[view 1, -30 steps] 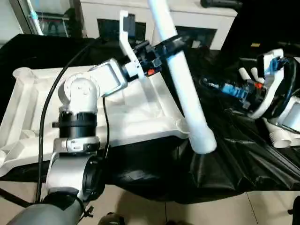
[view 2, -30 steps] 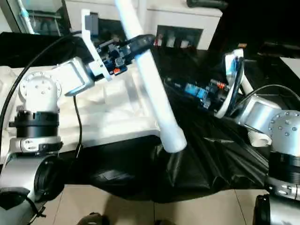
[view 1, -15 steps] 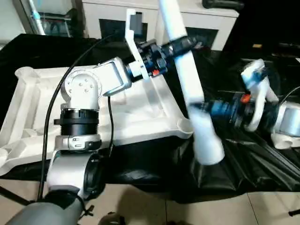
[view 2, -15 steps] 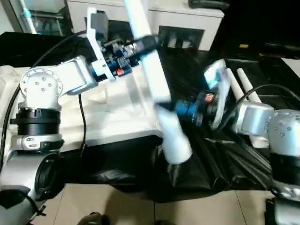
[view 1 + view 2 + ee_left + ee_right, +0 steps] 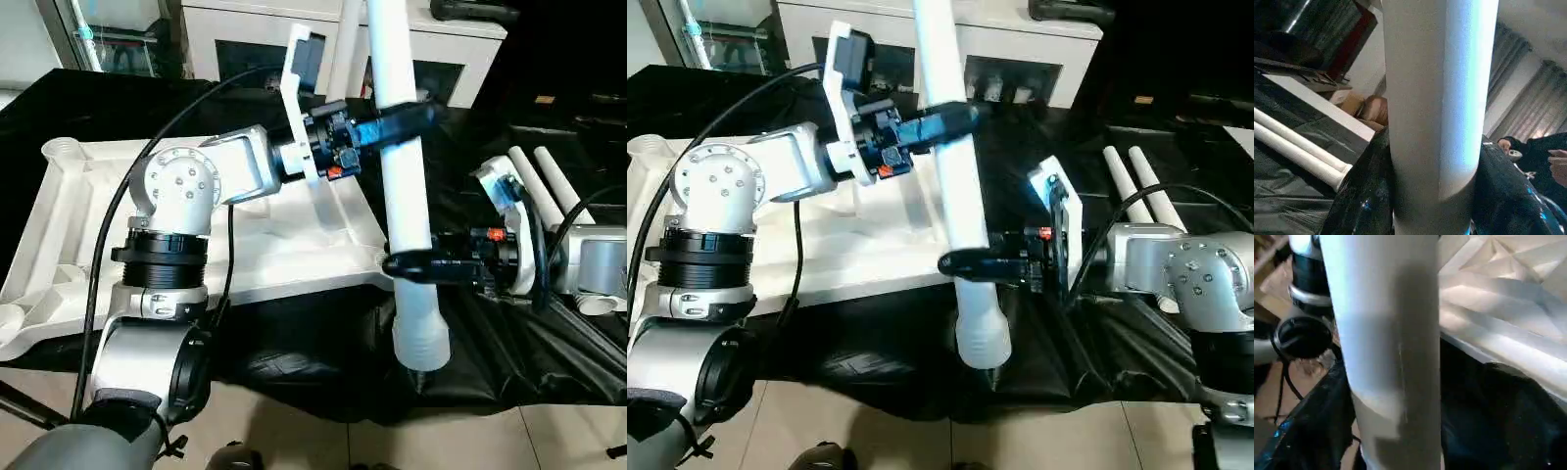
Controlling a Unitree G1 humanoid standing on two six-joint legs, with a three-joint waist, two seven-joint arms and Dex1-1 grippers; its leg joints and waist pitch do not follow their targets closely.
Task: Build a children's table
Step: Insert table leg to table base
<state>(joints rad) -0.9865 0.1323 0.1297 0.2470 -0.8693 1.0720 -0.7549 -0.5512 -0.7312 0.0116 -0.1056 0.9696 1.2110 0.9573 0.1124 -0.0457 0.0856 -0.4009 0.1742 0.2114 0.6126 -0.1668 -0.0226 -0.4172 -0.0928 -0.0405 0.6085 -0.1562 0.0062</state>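
Black sheeting (image 5: 509,362) is covering the bench; tabletop (image 5: 69,245) lying at left. Leg (image 5: 407,196) is being clamped, near-upright at centre, by left gripper (image 5: 397,122) above and right gripper (image 5: 411,264) below.

Leg (image 5: 407,186): top cut off by the upper edge; in both wrist views both ends run out of frame.
Tabletop (image 5: 69,245): near-left corner cut by the edge; middle hidden behind the left arm (image 5: 167,245).
Spare legs (image 5: 549,186): middles hidden behind the right arm (image 5: 588,259).
Person (image 5: 1542,156): partly cut off at the edge.
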